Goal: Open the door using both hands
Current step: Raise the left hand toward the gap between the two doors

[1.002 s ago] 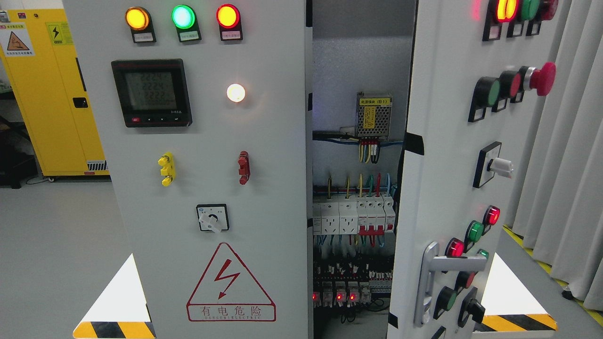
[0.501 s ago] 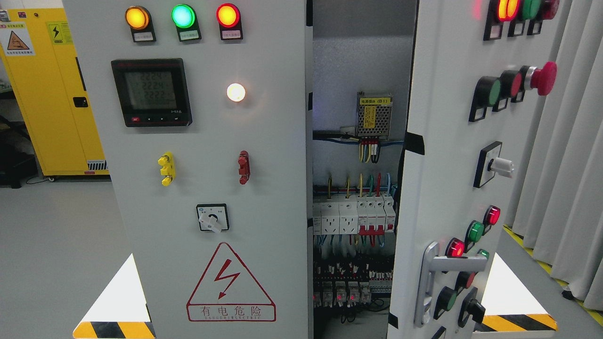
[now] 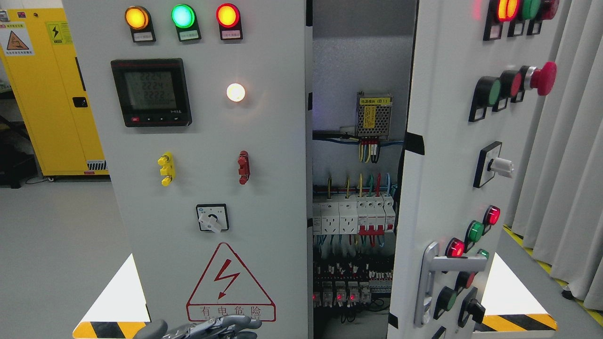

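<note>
The grey electrical cabinet has two doors. The left door [image 3: 264, 155] stands facing me, with three lamps, a meter [image 3: 150, 92], a rotary switch [image 3: 212, 217] and a red warning triangle. The right door [image 3: 443, 179] is swung partly outward, with a silver handle [image 3: 429, 282] low on it. Between them a gap shows breakers and wiring [image 3: 353, 221]. My left hand [image 3: 207, 326] just shows at the bottom edge, in front of the left door's lower part and below the triangle, mostly cut off. The right hand is out of view.
A yellow safety cabinet [image 3: 52, 94] stands at the back left on the grey floor. Grey curtains [image 3: 570, 155] hang at the right, close behind the open right door. Yellow-black hazard tape marks the white supports on either side of the cabinet.
My left hand has risen into view at the bottom edge, in front of the left door. The doors have not moved.
</note>
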Tool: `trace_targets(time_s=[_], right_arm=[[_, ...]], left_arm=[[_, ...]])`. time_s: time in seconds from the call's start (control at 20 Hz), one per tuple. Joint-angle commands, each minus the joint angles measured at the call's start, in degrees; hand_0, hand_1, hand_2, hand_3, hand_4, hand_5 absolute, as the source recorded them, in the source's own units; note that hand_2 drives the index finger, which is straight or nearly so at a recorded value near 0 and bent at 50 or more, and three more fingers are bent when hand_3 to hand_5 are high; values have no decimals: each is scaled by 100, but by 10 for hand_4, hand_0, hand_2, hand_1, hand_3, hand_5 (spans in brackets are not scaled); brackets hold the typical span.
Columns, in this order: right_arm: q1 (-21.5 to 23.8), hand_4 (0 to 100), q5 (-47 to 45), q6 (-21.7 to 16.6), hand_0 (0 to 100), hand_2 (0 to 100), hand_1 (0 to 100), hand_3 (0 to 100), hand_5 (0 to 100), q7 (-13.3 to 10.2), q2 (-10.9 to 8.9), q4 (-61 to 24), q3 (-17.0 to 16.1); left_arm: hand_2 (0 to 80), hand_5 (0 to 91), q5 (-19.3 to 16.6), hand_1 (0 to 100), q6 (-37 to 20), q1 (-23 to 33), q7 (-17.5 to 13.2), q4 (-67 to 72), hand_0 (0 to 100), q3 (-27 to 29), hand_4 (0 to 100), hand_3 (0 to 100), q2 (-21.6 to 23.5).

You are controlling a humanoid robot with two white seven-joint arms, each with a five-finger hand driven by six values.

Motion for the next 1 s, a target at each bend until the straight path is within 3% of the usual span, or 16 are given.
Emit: trace_targets(time_s=[0.0, 0.2, 0.45, 0.6, 0.95], right_arm=[[141, 0, 0, -5, 242, 0, 0, 0, 0, -1, -12, 0, 5], [141, 0, 0, -5, 242, 0, 0, 0, 0, -1, -12, 0, 5], [141, 0, 0, -5, 243, 0, 0, 0, 0, -1, -4, 0, 14], [141, 0, 0, -5, 243, 0, 0, 0, 0, -1, -4, 0, 14], [141, 0, 0, -5, 243, 0, 0, 0, 0, -1, -4, 0, 14]], left_arm=[[0, 0, 571, 0, 234, -1110, 15, -201, 0, -564, 0, 0, 382], [0, 0, 633, 0, 278, -1883, 33, 176, 0, -1108, 0, 0, 330], [0, 0, 1063, 0, 507, -2849, 50, 687, 0, -1715, 0, 0, -144], [0, 0, 1064, 0, 568, -3386, 76, 1090, 0, -1996, 0, 0, -539], [0, 0, 1081, 0, 1192, -4072, 85, 1688, 0, -2067, 0, 0, -1462]])
